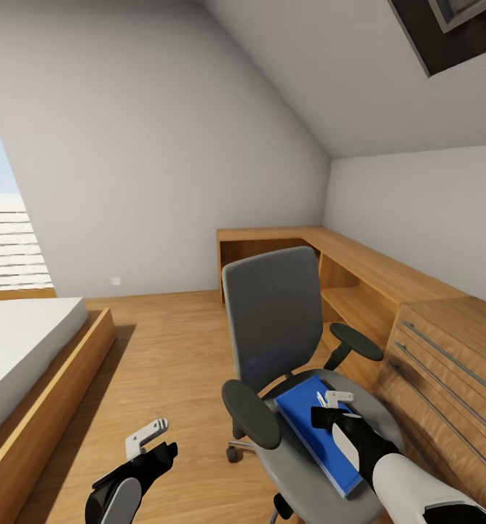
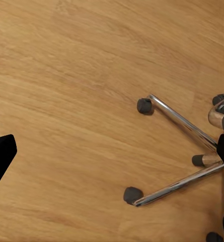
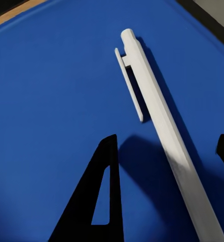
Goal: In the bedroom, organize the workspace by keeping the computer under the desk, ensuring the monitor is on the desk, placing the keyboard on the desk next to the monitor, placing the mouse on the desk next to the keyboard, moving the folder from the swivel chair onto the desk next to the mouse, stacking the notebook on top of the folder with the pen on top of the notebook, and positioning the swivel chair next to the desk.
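Wooden corner shelf (image 1: 345, 255), drawer unit (image 1: 447, 364)

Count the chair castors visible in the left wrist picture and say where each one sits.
5 castors: one ends the upper chrome leg, one the lower leg, one a short leg between them, one at the frame corner, one by the right edge.

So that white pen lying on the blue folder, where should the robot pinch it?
Probably mid-barrel, below the clip, coming straight down from above. The pen lies flat on the folder, so only its two long sides are free for the right gripper to straddle.
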